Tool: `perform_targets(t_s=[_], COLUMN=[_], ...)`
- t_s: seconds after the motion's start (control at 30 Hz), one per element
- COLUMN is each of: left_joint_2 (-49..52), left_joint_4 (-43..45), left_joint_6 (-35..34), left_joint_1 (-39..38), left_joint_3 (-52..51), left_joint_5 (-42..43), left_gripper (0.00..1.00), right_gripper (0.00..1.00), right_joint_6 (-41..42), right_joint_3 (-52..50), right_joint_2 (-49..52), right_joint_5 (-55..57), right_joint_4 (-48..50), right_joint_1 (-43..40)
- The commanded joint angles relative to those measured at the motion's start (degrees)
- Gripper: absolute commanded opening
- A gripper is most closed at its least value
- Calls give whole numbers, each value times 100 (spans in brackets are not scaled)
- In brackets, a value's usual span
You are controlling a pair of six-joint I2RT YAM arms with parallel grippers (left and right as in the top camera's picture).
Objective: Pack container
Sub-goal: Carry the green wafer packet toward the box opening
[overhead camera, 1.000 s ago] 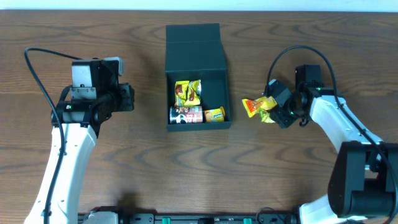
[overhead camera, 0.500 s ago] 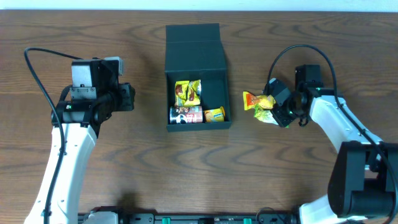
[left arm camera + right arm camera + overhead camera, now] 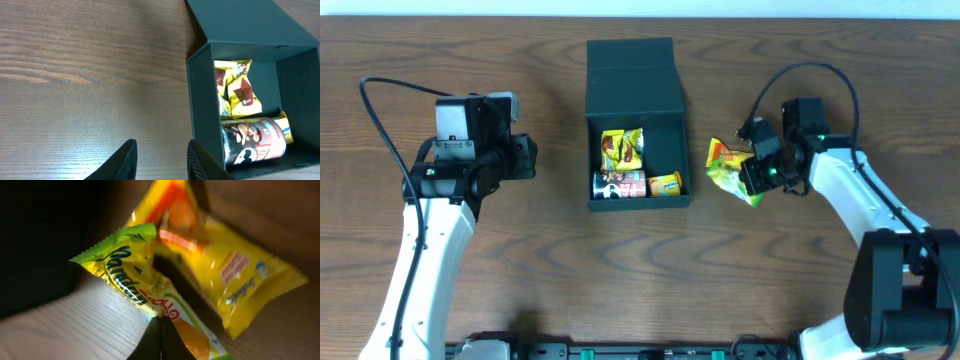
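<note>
The container point(image 3: 632, 75), a dark teal box, lies in the middle of the table with its flap lid open toward the far side. Inside are a yellow-and-brown packet point(image 3: 621, 148), a printed can point(image 3: 618, 185) and a small yellow packet point(image 3: 666, 184). To the right of the box, my right gripper point(image 3: 752, 172) is shut on a green-and-yellow snack packet point(image 3: 132, 280). A yellow packet point(image 3: 235, 285) lies against that one; whether it is pinched too I cannot tell. My left gripper point(image 3: 160, 150) stands open over bare wood, just left of the container's wall point(image 3: 202, 100).
Brown wooden table point(image 3: 540, 260) all around. The left arm point(image 3: 430, 230) runs along the left side, the right arm point(image 3: 860, 200) along the right, each with a looping black cable.
The right gripper has shut on the green-and-yellow packet and shifted slightly left and toward the far side, with the packets. The left arm has not moved.
</note>
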Motion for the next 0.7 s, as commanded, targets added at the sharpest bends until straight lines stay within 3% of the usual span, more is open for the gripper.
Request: perform_targets(t_s=[0.0,0.23,0.53,0.67], left_joint_2=[26,26,26,26], left_joint_4=[-55,-68,-155,-273], left_joint_6=[-9,-59,-372,-372], left_joint_1=[24,24,24,24], left_joint_3=[35,35,35,35], left_joint_5=[24,24,24,24], left_gripper=[34,34,33,33], right_gripper=[2,2,2,2], right_joint_6=[815,2505,4819,4992], right_joint_3=[352,966,1475,1475], right_joint_2=[-332,-852,-870,-647], right_joint_5=[-310,-361,2072,2479], right_joint_4=[-17,-13,472,472], right_joint_1=[28,313,2192,2463])
